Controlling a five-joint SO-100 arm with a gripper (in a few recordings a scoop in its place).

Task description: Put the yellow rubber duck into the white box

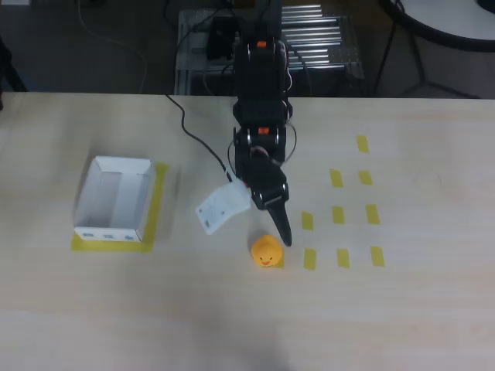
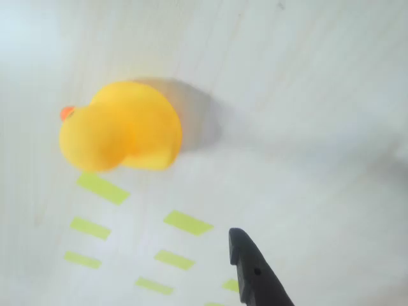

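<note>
Your gripper (image 1: 259, 232) hangs spread wide, holding nothing, at the yellow rubber duck's (image 1: 266, 252) 12 o'clock, poised to straddle it. White box (image 1: 113, 199) waits well apart at 9 o'clock

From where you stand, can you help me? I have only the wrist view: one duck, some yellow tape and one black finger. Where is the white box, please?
Observer: In the overhead view, the white box stands far to the left of the yellow rubber duck, on a yellow tape frame.
Operator: Is anything inside the box?
Observer: No, its floor looks bare.
Operator: Is my gripper around the duck already?
Observer: Not yet. The gripper is open just above the duck in the overhead picture; the black finger ends beside the duck's right side, and the white camera mount is off to the upper left.
</note>
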